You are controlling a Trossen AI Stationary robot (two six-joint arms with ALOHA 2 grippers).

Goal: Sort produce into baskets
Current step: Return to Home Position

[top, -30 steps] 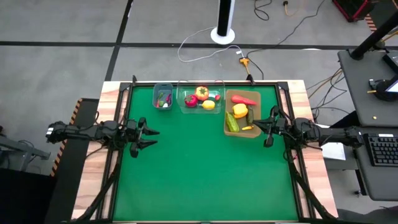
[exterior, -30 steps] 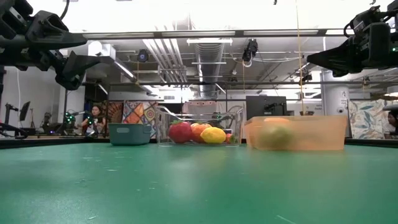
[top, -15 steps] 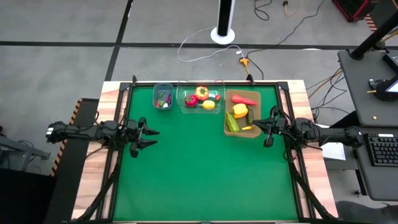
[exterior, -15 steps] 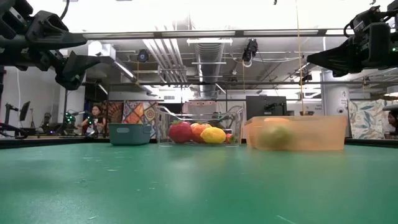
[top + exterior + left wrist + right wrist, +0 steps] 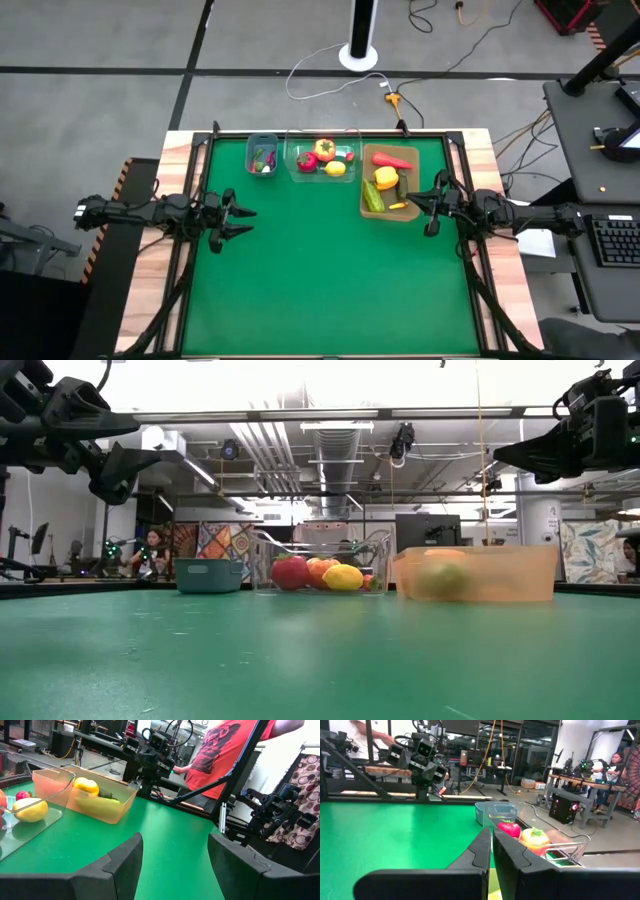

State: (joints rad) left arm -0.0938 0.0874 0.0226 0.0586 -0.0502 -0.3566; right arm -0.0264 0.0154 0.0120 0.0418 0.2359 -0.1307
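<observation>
Three containers are lined up along the far edge of the green counter (image 5: 330,270), seen from above. The small blue-grey bin (image 5: 262,155) is set nearest the far left corner, and a few small pieces of green and red produce are held in it. Just beside it, the clear plastic tub (image 5: 322,161) is placed at the middle of the far edge; a red round piece (image 5: 306,161), an orange-yellow pepper (image 5: 325,150) and a lemon (image 5: 336,168) are contained in it. Just beside the tub, toward the far right corner, the tan tray (image 5: 390,183) is found, and in it a red chilli (image 5: 392,160), a yellow pepper (image 5: 385,178) and a green cucumber (image 5: 373,197) are laid. No produce is seen on the bare green surface.

The left pincer (image 5: 238,221) is held above the counter by its left edge, well apart from all three containers; its fingers are spread apart and nothing is carried between them. The right pincer (image 5: 428,207) is held by the right edge, just beside the near right corner of the tan tray, with its fingers pressed together and nothing gripped. In the low view both arms are seen raised well above the surface.

Beyond the counter, a person in a red shirt (image 5: 220,755) is visible in the left wrist view.
</observation>
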